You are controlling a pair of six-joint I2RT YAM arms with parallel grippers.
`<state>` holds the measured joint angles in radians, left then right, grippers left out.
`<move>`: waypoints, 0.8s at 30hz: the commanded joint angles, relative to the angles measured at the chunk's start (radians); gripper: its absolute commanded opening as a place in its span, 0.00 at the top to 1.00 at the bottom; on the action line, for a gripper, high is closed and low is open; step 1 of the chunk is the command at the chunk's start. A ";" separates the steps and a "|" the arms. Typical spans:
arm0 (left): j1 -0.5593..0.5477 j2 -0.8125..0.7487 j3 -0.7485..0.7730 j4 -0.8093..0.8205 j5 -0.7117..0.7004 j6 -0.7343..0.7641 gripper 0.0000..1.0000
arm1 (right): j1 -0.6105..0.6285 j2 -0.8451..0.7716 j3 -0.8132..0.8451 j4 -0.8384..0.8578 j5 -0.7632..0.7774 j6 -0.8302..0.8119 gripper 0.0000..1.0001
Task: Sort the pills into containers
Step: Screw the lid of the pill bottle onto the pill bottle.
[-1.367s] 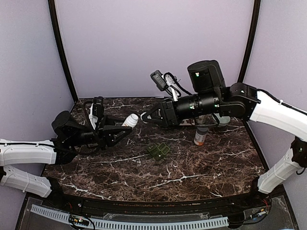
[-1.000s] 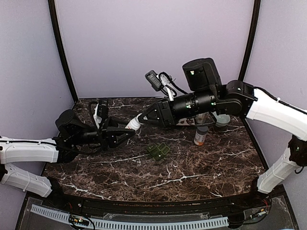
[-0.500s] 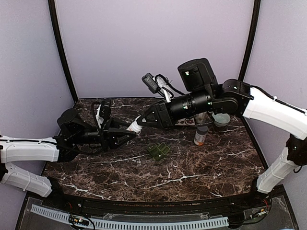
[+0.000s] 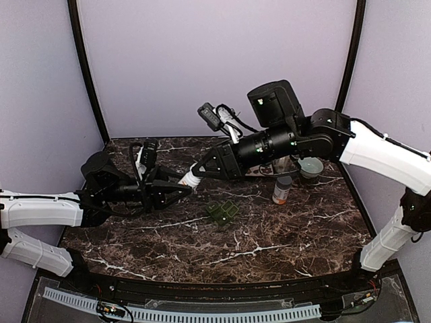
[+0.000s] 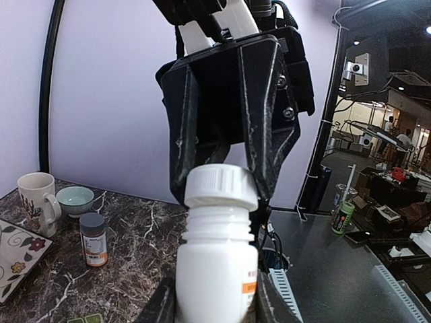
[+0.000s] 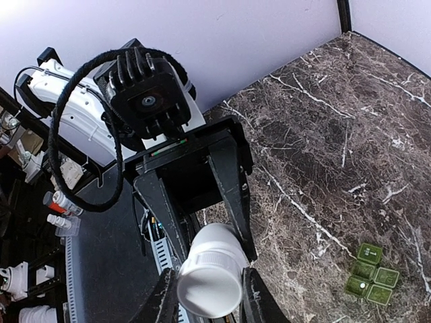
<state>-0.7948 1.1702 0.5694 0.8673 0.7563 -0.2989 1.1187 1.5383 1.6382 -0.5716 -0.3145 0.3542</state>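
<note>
Above the marble counter [image 4: 283, 235], the right gripper [image 4: 199, 169] and left gripper [image 4: 176, 190] are being pressed onto one white bottle [image 4: 189, 177] from opposite ends. Its body is being grasped by the left gripper. The dark-green pill organiser [image 4: 223, 212] is lying on the counter below both grippers, touching neither. The bottle's cap [image 5: 221, 186] is being clamped by the right gripper.

- pill organiser [image 4: 222, 212]: small, dark-green plastic, a low block of joined square compartments; the right wrist view shows five, a row of three beside a row of two.
- Pose: flat on the dark marbled bench [image 4: 283, 249], askew to its edges.
- Place: about mid-bench, left to right and near to far.
- Contents: one pale speck [image 6: 361, 286] in one compartment; whether it is a pill cannot be told.
</note>
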 commanded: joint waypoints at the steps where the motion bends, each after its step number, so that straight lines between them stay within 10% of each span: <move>1: -0.003 -0.030 0.027 0.024 0.011 0.016 1.00 | 0.007 0.004 0.022 -0.020 0.021 -0.014 1.00; 24: -0.003 -0.017 0.057 -0.010 0.044 0.021 1.00 | 0.006 -0.007 0.005 -0.055 0.003 -0.012 1.00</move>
<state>-0.7948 1.1687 0.5831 0.8326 0.7673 -0.2909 1.1187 1.5379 1.6379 -0.6071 -0.3042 0.3519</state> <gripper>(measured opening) 0.324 0.270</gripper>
